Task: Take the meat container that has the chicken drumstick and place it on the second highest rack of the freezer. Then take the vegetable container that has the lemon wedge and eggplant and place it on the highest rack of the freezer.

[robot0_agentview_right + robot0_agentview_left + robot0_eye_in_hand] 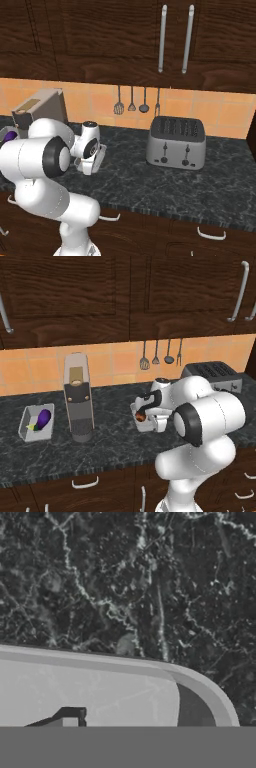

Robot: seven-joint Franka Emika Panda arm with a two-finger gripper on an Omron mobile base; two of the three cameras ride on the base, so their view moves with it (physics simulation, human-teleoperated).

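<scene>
On the dark counter (115, 446), trays, toaster (176, 142).

The desk (105, 448) is dark marbled stone with a polished look. Cabinets (70, 296) are dark grained wood with metal bar handles (162, 39). The toaster (176, 143) is brushed metal; the eggplant (44, 418) glossy purple.

White arm (200, 421) bent low forward
</scene>
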